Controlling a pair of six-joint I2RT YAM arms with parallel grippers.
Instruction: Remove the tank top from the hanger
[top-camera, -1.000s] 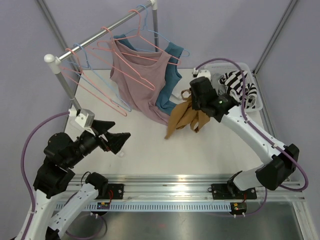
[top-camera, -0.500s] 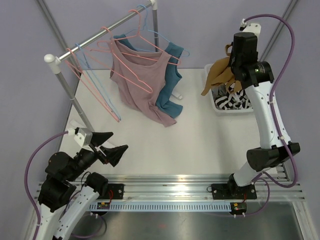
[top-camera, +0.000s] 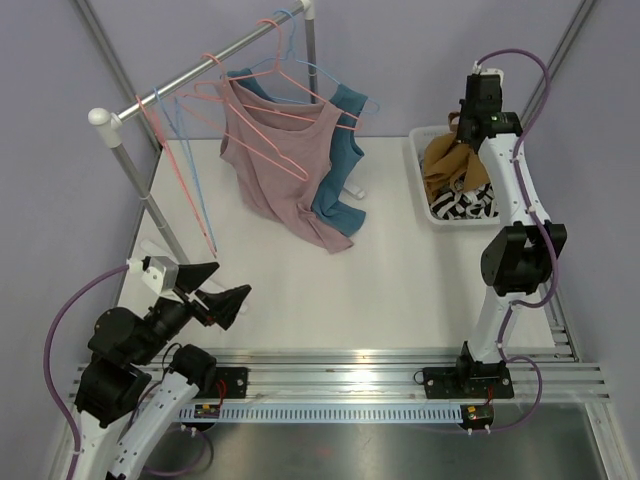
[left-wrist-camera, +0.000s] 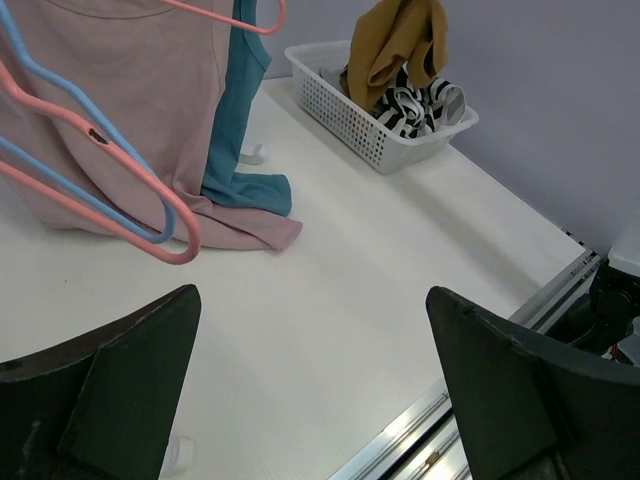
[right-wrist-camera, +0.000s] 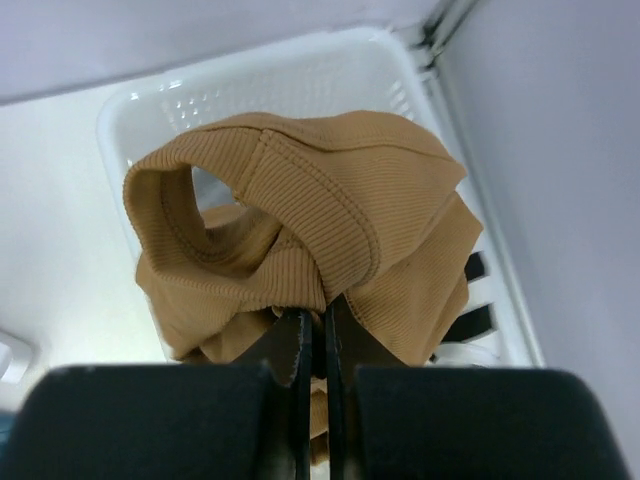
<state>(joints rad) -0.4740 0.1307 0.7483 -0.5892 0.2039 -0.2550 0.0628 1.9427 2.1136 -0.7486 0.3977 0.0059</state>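
Observation:
A mustard-tan ribbed tank top (top-camera: 443, 162) hangs bunched from my right gripper (top-camera: 467, 128), which is shut on its fabric above the white basket (top-camera: 424, 207). The right wrist view shows the tank top (right-wrist-camera: 300, 225) pinched between the closed jaws of the right gripper (right-wrist-camera: 313, 312), with its lower folds over the basket (right-wrist-camera: 150, 105). Three empty hangers, two pink (top-camera: 170, 165) and one blue (top-camera: 192, 160), dangle on the rail (top-camera: 200, 68). My left gripper (top-camera: 222, 287) stands open at the front left. Nothing lies between its jaws (left-wrist-camera: 310, 292).
A mauve tank top (top-camera: 280, 170) and a teal one (top-camera: 342, 165) hang on hangers at the rail's far end, their hems on the table. A black-and-white striped garment (top-camera: 468, 203) lies in the basket. The rack's posts (top-camera: 140, 190) stand at the left and back.
My right arm carried the tan tank top from mid-table up and right, then lowered it over the basket. The left arm drew back toward the front left. The empty hangers swung.

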